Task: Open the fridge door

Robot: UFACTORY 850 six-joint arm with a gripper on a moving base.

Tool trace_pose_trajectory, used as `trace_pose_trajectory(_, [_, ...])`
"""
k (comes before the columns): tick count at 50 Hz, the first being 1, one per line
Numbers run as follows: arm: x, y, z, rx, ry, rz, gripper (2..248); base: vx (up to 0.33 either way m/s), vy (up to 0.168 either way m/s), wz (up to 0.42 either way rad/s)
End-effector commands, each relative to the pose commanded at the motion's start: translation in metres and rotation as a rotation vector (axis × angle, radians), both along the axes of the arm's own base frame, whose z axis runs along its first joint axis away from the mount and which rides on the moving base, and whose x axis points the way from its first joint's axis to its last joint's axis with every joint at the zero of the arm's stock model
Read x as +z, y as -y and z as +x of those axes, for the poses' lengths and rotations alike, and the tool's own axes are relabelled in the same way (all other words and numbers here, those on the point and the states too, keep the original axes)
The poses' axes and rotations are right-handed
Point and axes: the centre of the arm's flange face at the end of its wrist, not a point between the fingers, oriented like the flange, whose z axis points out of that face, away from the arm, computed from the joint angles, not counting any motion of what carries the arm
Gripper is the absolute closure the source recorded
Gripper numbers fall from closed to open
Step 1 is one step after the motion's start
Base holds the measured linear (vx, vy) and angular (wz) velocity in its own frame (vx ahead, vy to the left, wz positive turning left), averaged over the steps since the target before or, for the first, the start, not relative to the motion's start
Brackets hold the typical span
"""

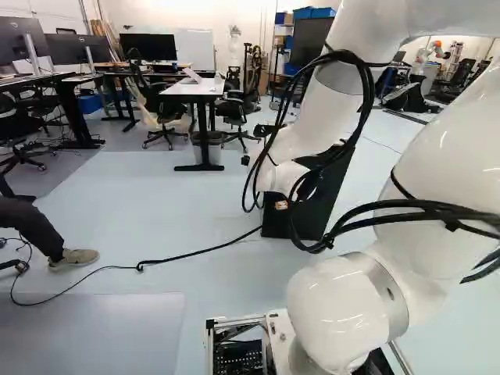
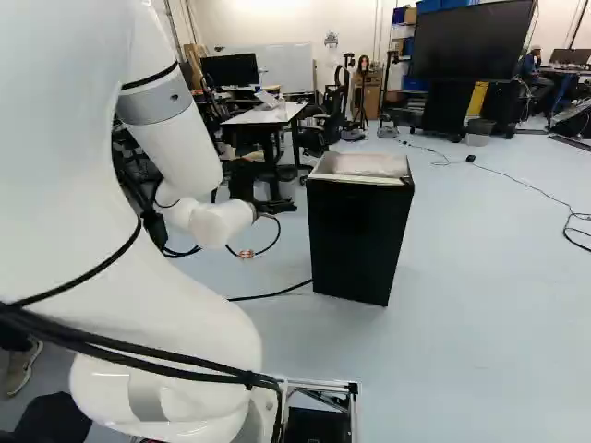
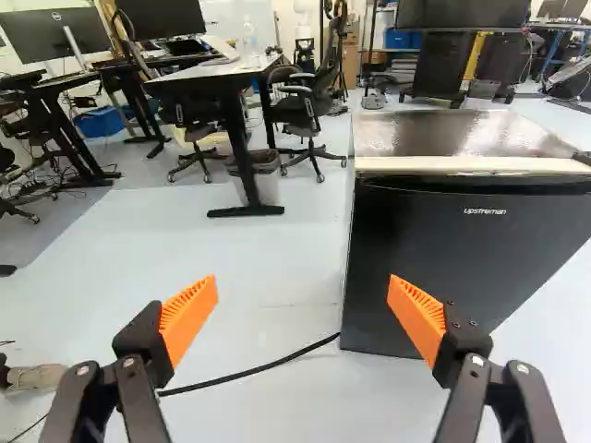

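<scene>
Black fridge (image 2: 355, 242) on the floor ahead, right of the arm (image 2: 171, 138) in the right base view, door (image 3: 462, 249) closed. Claw (image 3: 304, 288) wide open, empty. Risk: off-centre approach could jab the door and shove the fridge; shallow edge hold could slip. Door faces us; long axis vertical.

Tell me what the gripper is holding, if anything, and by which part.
Nothing is held. The gripper stands open, its orange pads wide apart, and the black mini fridge ahead is not gripped by any part.
</scene>
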Motion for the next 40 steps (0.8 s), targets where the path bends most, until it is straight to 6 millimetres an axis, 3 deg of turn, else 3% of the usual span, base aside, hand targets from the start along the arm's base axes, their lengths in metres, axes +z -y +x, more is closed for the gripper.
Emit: trace_pose_trajectory(40, [0.002, -0.038, 0.02, -0.1, 0.024, 0.077, 3, 0.0, 0.0, 0.0])
